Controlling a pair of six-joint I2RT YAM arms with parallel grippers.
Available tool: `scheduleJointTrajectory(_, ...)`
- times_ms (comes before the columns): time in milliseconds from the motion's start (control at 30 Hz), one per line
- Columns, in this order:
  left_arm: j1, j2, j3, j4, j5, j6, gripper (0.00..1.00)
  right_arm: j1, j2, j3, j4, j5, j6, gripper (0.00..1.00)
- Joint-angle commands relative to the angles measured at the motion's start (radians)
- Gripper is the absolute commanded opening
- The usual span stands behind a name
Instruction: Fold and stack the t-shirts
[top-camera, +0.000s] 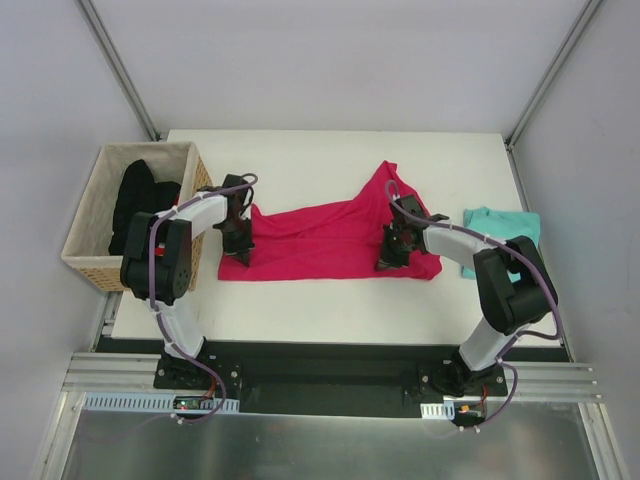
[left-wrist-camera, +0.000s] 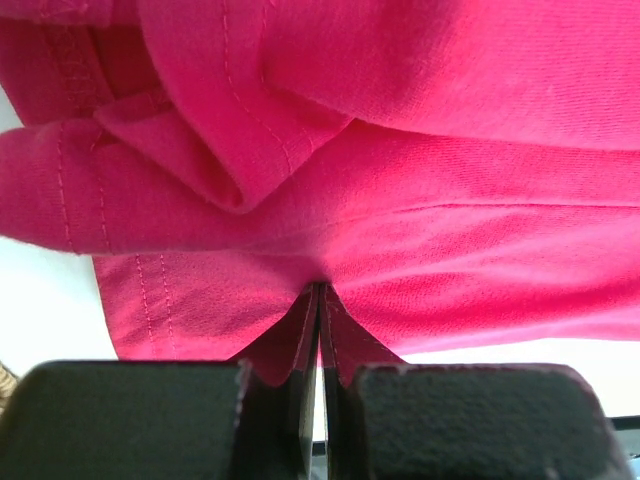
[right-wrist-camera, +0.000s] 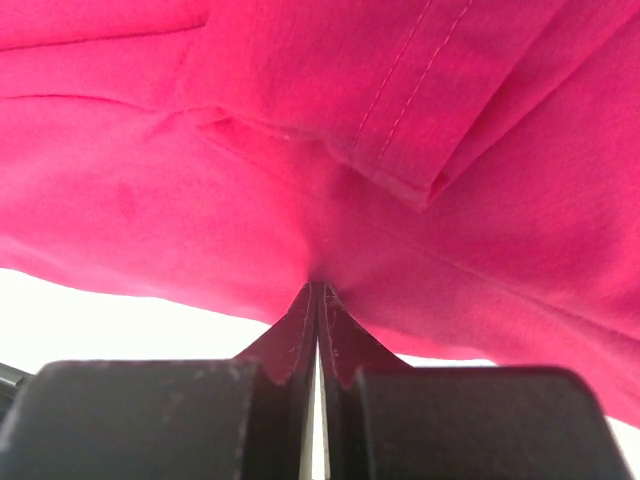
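Pale grey walls (top-camera: 330, 60) enclose a white table (top-camera: 330, 300). The magenta t-shirt (top-camera: 320, 235) lies rumpled across its middle. A woven basket (top-camera: 92, 225) at the left edge holds a black garment (top-camera: 135, 195). The teal t-shirt (top-camera: 505, 225) lies at the right edge. The left pincer (top-camera: 240, 250) and right pincer (top-camera: 392, 258) each clench magenta cloth.

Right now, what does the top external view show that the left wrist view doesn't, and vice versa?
Only top external: the black garment in the wicker basket, the teal cloth t-shirt at far right, and the right gripper. Only left wrist: the hem stitching close up. Both: the magenta-pink cloth t-shirt, pinched in the shut left gripper.
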Motion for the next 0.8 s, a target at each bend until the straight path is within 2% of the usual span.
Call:
scheduleJointTrajectory(0,0.012,-0.062,-0.029,-0.032,-0.026,-0.023,0.00,0.021,-0.062,-0.013,0.002,0.001,0.040,0.01)
scheduleJointTrajectory(467,0.009,-0.103,-0.061,-0.040,-0.034,-0.019,0.00,0.085,-0.094,-0.065,0.041,0.011,0.108,0.01)
scheduleJointTrajectory(767,0.009,-0.091,-0.018,-0.044,-0.031,-0.019,0.00,0.087,-0.074,0.042,-0.025,0.036,0.056,0.01)
